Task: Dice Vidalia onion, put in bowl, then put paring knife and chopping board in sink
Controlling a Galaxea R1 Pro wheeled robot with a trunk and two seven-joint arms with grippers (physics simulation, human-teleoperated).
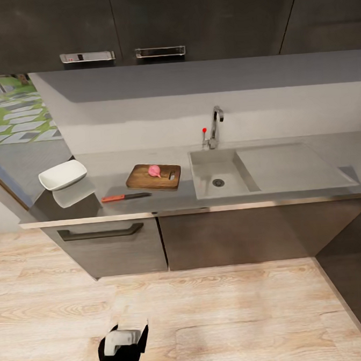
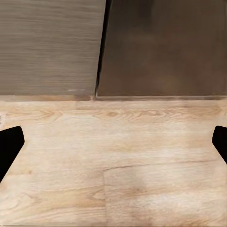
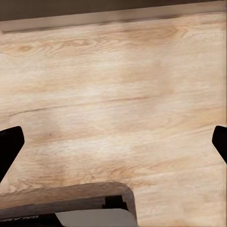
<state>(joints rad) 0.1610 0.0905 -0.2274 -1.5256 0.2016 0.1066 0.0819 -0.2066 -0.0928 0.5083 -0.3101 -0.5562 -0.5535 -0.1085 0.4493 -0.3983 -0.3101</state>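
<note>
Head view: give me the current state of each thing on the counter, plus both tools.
Onion: whole, on the board.
Board: flat on the counter.
Knife: lying on the counter, unheld.
Bowl: upright, empty.
Sink: empty.
Left tool: open.
Right tool: open.

Both arms held low, grippers spread wide

The left arm (image 1: pixel 121 349) shows at the bottom of the head view, black with a pale grey wrist segment, well short of anything. In the wrist views the left gripper (image 2: pixel 113 146) and right gripper (image 3: pixel 113 149) each have dark fingertips (image 2: pixel 9 144) far apart, holding nothing
</note>
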